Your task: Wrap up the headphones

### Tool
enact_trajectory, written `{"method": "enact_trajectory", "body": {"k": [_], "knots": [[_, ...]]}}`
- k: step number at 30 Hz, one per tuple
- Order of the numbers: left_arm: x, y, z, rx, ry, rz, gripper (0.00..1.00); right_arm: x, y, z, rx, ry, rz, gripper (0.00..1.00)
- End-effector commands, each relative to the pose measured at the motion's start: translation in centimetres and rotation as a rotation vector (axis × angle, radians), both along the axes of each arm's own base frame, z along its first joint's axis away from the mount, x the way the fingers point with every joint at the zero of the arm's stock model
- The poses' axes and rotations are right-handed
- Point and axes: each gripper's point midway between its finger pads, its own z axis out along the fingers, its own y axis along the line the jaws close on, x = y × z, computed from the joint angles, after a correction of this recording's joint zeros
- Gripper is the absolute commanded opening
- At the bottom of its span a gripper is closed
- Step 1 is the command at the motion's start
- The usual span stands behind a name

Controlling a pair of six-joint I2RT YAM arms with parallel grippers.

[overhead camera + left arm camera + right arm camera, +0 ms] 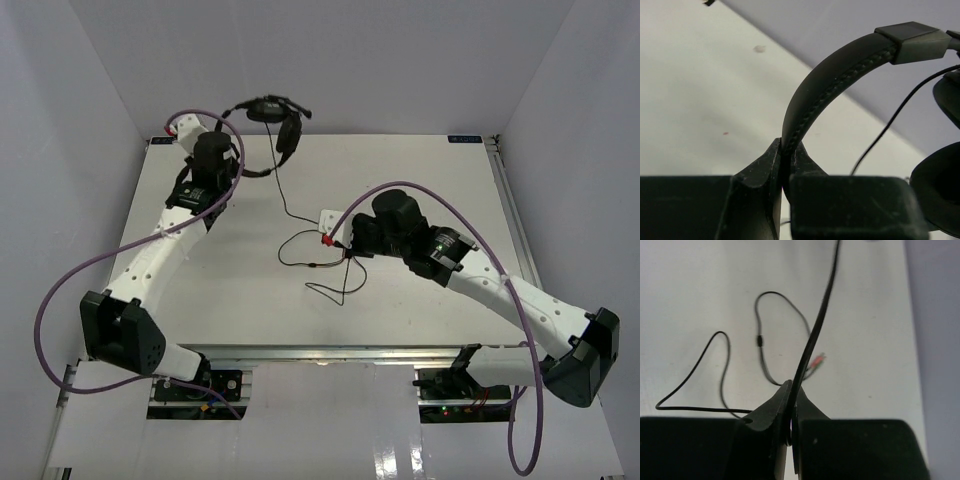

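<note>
The black headphones hang in the air over the table's far edge, one earcup hanging low. My left gripper is shut on the curved headband, pinched between the fingers; an earcup shows at the right. The thin black cable runs from the headphones down to my right gripper, which is shut on it well above the table. The rest of the cable lies in loose loops, ending in a small pink-and-green plug.
The white table is walled by pale panels at the back and sides. Cable loops lie in front of the right gripper. Purple robot cables arch over both arms.
</note>
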Motion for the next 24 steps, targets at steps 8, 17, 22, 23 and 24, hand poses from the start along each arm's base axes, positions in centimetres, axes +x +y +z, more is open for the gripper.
{"method": "enact_trajectory", "body": {"k": [8,17,22,23,24], "knots": [[-3.7,-0.3,-14.0,0.448,0.299,-0.206,0.00,4.3,-3.1,11.0,0.016,-0.314,-0.156,0.08],[-4.5,-2.5,-13.5,0.338,0.263,-0.237,0.00,-0.6,-0.9,8.0,0.026,-0.143,0.113,0.08],[-2.7,-4.2,-11.1,0.219,0.242,-0.229,0.00,-4.3,-1.1,6.3,-0.007,-0.097,0.308,0.08],[-2.4,-4.6,-11.0,0.202,0.245,-0.228,0.00,-4.8,-1.1,6.3,-0.005,-0.088,0.333,0.08],[-1.9,-4.9,-11.2,0.186,0.256,-0.227,0.00,-5.3,-1.1,6.4,-0.001,-0.080,0.356,0.08]]}}
